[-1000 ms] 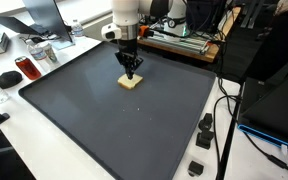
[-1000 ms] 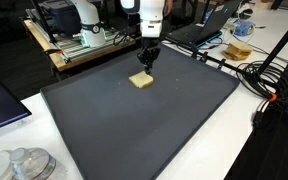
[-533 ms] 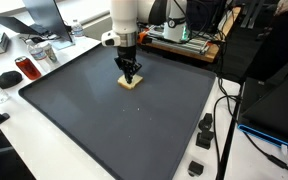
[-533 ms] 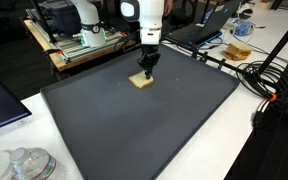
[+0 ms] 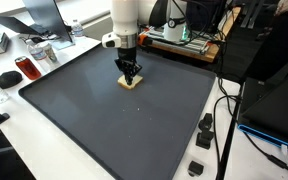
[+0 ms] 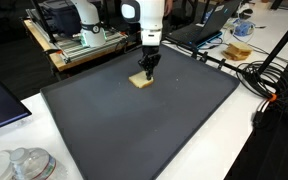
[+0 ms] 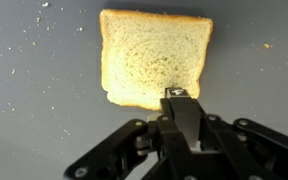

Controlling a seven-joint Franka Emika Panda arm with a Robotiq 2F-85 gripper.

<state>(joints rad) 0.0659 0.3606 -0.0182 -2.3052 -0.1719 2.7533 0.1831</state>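
Robotics lab, no doubt about it, with a touch of office. White robot arm (image 5: 126,15) standing at the back of a pale workbench (image 5: 44,145), wide dark mat (image 5: 134,130) spread across the top. Just behind, in an exterior view, a frame of metal rails (image 6: 79,42) stacked with equipment. Open laptop (image 6: 212,22) off to one side, computer mouse (image 5: 6,78) parked by the mat's edge. Tangle of cables (image 6: 269,85) spilling over the bench, black power adapters (image 5: 205,128) lying loose among more wires. Clear plastic bottles (image 6: 19,165) at a corner: plain working-desk clutter all round.
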